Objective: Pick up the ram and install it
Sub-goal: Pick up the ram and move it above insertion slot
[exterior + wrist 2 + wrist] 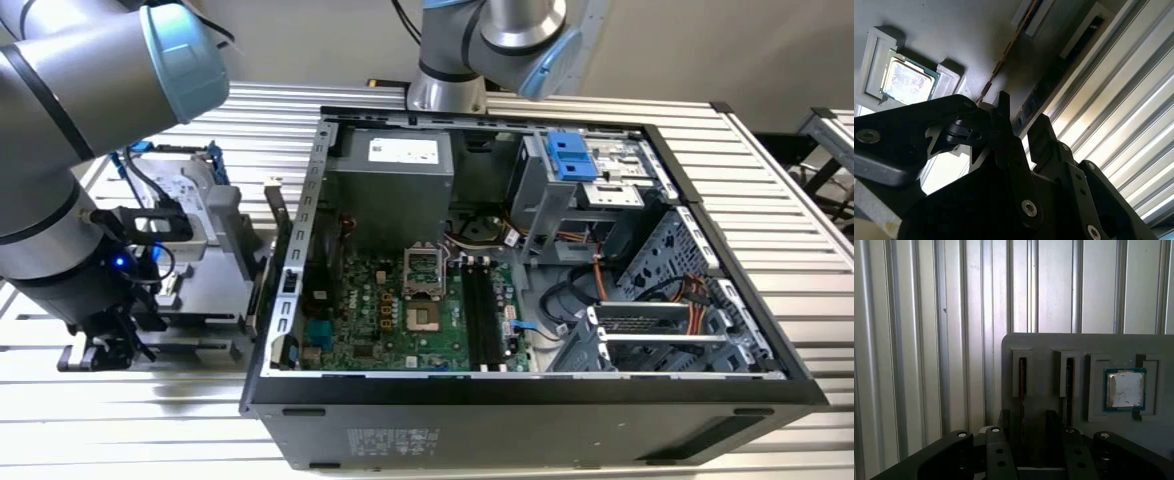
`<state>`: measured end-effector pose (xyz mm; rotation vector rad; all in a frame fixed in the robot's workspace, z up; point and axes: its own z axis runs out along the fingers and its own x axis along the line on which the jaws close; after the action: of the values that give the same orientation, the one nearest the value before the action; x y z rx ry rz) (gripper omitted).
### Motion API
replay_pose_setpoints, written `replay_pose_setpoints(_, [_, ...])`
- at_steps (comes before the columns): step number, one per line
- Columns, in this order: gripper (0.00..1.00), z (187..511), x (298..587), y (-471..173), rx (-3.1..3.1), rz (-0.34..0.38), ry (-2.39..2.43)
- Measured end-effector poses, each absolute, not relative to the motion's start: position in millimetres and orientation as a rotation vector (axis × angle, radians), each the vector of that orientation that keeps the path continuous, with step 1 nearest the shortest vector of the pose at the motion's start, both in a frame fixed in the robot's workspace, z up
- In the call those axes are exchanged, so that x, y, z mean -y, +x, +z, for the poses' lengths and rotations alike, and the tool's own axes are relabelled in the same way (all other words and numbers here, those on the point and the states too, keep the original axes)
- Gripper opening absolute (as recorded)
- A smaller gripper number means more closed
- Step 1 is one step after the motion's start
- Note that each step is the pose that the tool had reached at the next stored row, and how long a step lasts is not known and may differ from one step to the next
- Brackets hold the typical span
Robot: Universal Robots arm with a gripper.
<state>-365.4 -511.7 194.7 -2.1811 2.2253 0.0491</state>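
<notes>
Standing on edge in a slot of the grey holder [1044, 342], the ram [1022, 377] lined up between the two fingers [1004, 426] of the pincer [1027, 432] in the first wrist view. We found the pincer open and gripping nothing, with a gap on each side of the stick. A second stick [1069, 385] stood in the neighbouring slot, and a square silver chip [1125, 389] lay in a recess just beside that. The holder rested on the ribbed metal surface [914, 340]. In the exterior view, the open computer case [534, 405] sat to the exterior view's right of the arm [67, 150].
</notes>
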Motion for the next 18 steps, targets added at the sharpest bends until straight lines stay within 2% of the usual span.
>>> replay_pose_setpoints(17, [1.00, 194.7, 511.7, -365.5, -2.204, 0.049, -2.204])
replay_pose_setpoints(18, [0.00, 194.7, 511.7, -365.4, -2.203, 0.050, -2.204])
